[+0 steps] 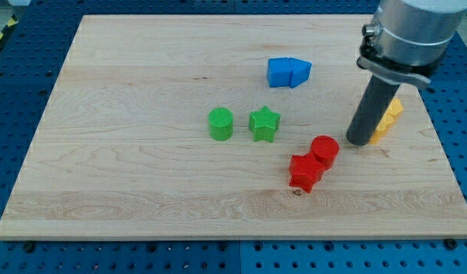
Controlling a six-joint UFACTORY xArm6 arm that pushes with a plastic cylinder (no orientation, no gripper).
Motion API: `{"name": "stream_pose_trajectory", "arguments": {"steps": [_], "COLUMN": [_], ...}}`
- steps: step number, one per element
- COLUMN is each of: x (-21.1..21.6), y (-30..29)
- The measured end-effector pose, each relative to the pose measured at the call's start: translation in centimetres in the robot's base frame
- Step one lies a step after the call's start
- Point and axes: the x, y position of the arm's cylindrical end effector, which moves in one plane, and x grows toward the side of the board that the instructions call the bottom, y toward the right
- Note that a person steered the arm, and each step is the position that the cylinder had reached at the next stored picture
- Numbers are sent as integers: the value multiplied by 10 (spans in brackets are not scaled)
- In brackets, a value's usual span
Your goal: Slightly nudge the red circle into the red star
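The red circle (325, 149) sits on the wooden counter (127, 190) toward the view's lower right, and it appears to touch the red star (305, 172), which lies just below and to its left. Judged from that contact, the nudge looks done or nearly so; only a very light further push, if any, seems called for.

The arm has no fingers at all, so there is nothing to spread, press together or pinch; it ends in a dark rod whose tip (362, 141) rests at counter height just to the right of the red circle, with a small gap showing between them. That position makes sense for the task: a push from there toward the view's lower left would drive the circle along the line to the star.

Two yellow blocks (388, 120), their shapes partly hidden, lie right behind the rod. Well apart from the red pair, a green cylinder (220, 124) and a green star (265, 124) stand side by side near the middle, and two blue blocks lie toward the view's top, all clear of the push line.
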Motion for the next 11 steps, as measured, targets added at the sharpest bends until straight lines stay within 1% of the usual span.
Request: {"name": "stream_pose_trajectory", "arguments": {"steps": [1, 2, 3, 4, 6, 7, 8, 9, 10, 11], "x": [-15, -11, 8, 20, 23, 27, 43, 52, 52, 42], "y": [14, -4, -52, -85, -118, -161, -239, -289, -289, -289]}}
